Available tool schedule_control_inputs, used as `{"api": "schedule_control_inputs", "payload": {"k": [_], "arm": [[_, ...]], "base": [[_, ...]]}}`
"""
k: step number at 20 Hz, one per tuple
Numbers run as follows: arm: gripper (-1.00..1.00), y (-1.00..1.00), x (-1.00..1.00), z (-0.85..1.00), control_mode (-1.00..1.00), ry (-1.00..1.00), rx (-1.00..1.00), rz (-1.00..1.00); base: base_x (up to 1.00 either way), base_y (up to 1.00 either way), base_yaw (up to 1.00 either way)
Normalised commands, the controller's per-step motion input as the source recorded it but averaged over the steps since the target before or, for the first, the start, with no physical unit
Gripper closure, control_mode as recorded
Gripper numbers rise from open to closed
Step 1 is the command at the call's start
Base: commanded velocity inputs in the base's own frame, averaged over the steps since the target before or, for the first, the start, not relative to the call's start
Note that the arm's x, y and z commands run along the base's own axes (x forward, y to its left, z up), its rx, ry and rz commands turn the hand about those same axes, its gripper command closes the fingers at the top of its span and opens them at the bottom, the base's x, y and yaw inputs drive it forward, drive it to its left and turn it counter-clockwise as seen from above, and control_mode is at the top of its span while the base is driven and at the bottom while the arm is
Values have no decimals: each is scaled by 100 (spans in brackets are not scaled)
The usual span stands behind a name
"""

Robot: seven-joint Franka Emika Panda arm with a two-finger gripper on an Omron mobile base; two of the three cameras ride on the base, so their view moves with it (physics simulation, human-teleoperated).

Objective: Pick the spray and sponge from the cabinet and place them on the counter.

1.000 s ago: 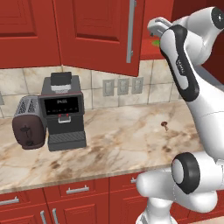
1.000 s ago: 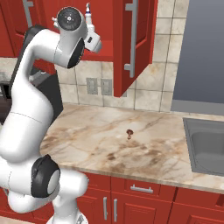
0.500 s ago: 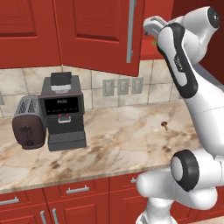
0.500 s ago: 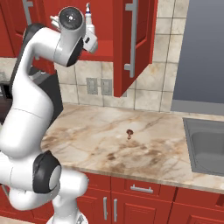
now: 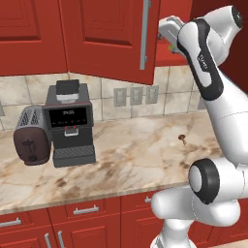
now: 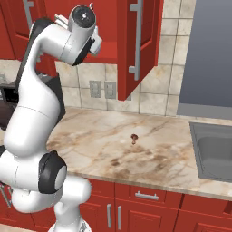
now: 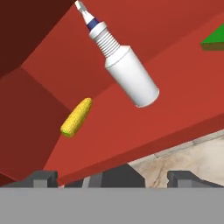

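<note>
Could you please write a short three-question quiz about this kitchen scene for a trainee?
1. True or false: the spray is already on the counter.
2. Which thing lies beside the spray on the cabinet shelf? A) corn cob B) mug C) plate
3. Fill in: the hand is ___ and holds nothing.

Key: 1. false: it stands on the shelf. 2. A, the corn cob. 3. open.
</note>
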Motion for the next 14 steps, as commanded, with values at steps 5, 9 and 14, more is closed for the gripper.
{"api": "schedule_control_inputs", "payload": {"k": [5, 9, 14], "arm": [[-100, 0, 1, 0, -100, 5, 14, 11], [-100, 7, -2, 0, -100, 3, 8, 11], [-100, 23, -8, 0, -100, 0, 2, 9]], "base": [[0, 0, 0], [0, 0, 0], [0, 0, 0]]}}
